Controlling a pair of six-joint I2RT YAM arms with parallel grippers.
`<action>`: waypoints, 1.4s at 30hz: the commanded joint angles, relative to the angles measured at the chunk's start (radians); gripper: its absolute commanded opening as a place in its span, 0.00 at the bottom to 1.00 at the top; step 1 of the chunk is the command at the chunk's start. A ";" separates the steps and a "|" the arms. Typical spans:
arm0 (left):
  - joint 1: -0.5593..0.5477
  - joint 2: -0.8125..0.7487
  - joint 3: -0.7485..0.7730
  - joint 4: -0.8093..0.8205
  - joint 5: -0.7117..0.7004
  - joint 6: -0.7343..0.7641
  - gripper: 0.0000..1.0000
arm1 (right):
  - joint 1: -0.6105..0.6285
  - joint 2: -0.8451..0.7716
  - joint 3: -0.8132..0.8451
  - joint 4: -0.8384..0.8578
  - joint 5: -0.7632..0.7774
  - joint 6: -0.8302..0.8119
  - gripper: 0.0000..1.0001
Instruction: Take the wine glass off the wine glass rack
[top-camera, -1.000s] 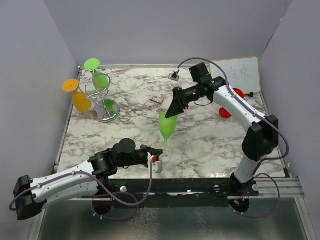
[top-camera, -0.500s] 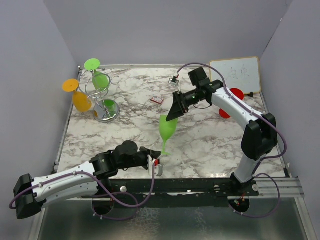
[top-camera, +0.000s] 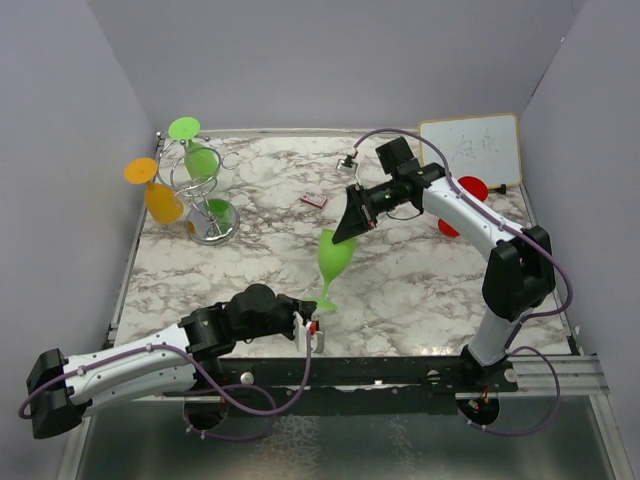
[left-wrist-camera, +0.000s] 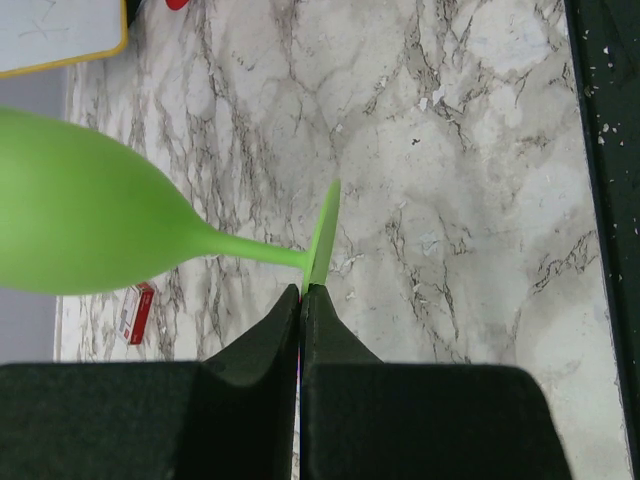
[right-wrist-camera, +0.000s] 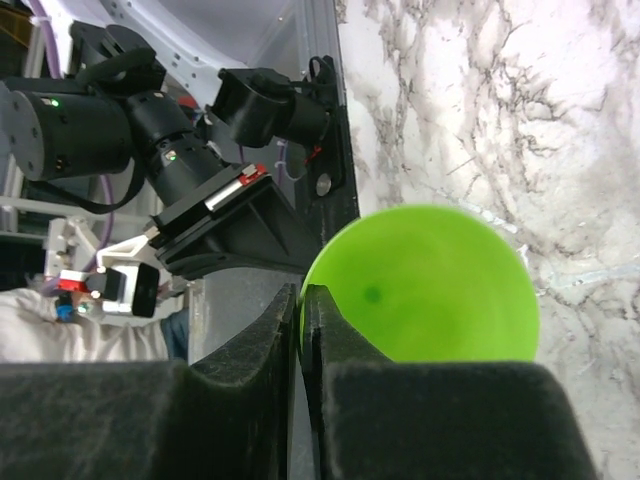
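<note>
Left pincer (left-wrist-camera: 302, 292) on wine glass (left-wrist-camera: 90, 235) foot

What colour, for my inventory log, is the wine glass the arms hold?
Lime green wine glass; best in the left wrist view.

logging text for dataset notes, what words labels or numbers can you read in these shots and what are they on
No text reads clearly in any view.
On the white board: faint handwritten marks, too faint and small to read.
On the red and white packet: any print is too small to read.
On the small white item near the far edge: too small to tell whether it has any text.
</note>
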 joint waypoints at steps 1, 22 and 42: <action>0.004 -0.040 -0.008 0.090 -0.101 -0.007 0.00 | 0.018 -0.011 -0.017 0.001 -0.072 0.017 0.02; 0.069 -0.251 -0.017 0.241 -0.080 -0.146 0.99 | -0.117 -0.468 -0.254 0.062 1.295 0.249 0.01; 0.230 -0.303 0.003 0.356 -0.215 -0.258 0.99 | -0.322 -0.452 -0.367 0.103 1.755 0.511 0.01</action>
